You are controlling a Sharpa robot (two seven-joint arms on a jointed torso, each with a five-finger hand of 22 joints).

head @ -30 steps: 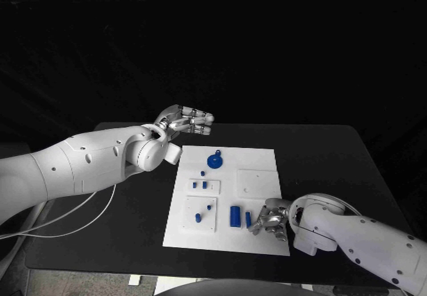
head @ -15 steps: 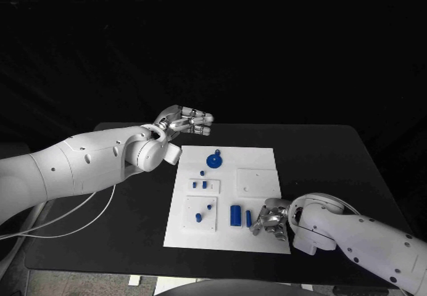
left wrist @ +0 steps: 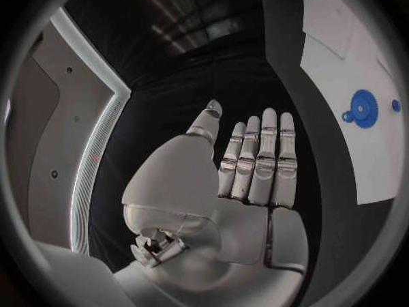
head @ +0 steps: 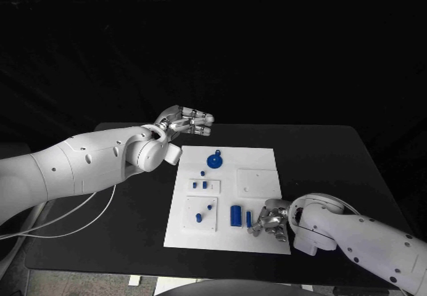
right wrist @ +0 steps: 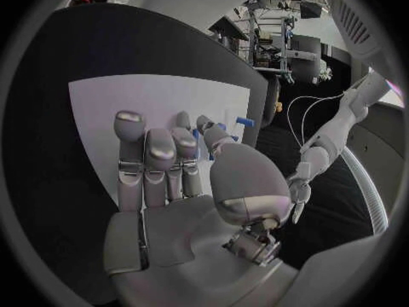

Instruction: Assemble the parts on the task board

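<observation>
The white task board (head: 258, 185) lies in the middle of the black surface (head: 338, 166), with small blue parts spread over its left half: a round blue disc (head: 215, 161) near the far edge, short pegs (head: 203, 184) midway, and a blue cylinder (head: 236, 215) lying flat near the front edge. The right hand (head: 269, 222) rests low over the board's front right area, just beside the cylinder, fingers bent downward; whether it pinches a part I cannot tell. The left hand (head: 189, 121) hangs above the surface beyond the board's far left corner, fingers straight and close together, holding nothing.
</observation>
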